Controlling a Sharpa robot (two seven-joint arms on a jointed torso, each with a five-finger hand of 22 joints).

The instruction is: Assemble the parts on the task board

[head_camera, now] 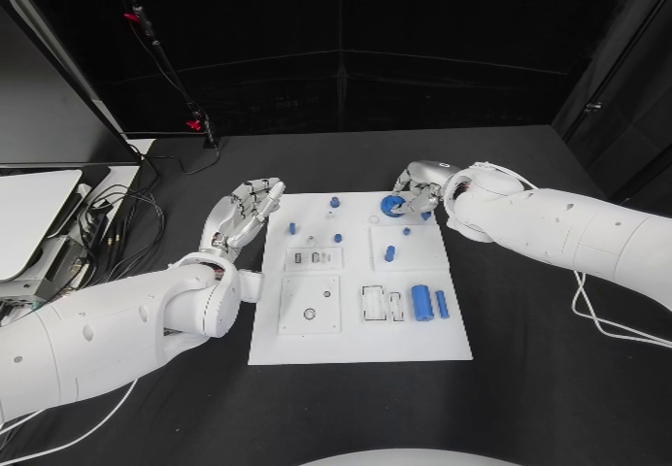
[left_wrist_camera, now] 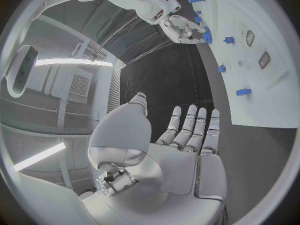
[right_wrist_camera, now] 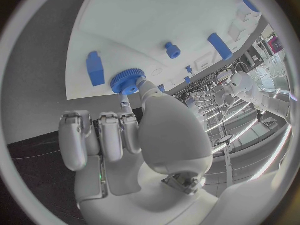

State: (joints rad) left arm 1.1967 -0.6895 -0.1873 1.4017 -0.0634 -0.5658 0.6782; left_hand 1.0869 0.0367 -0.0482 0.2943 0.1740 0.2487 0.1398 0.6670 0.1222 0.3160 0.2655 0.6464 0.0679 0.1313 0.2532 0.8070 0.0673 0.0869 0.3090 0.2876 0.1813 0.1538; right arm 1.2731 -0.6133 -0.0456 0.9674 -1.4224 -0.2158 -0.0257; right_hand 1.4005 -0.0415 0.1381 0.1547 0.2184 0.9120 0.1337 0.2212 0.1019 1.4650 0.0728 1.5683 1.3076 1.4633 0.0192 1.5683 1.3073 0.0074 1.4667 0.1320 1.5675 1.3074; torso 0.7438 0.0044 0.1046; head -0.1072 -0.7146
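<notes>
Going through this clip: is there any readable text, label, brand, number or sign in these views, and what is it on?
No readable text in any view.
The task board has outlined recesses but no legible print.
The blue parts, such as the blue gear at the right hand, carry no markings that can be made out.
The left hand and both white arms show no brand or number.

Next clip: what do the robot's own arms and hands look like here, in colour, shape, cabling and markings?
Both arms are bulky, rounded, glossy white shells with small dark dots. The left hand and right hand are silver metal with segmented fingers and smooth pale palm and thumb covers. Thin white cables loop beside the right arm and trail under the left arm. No markings are legible.
</notes>
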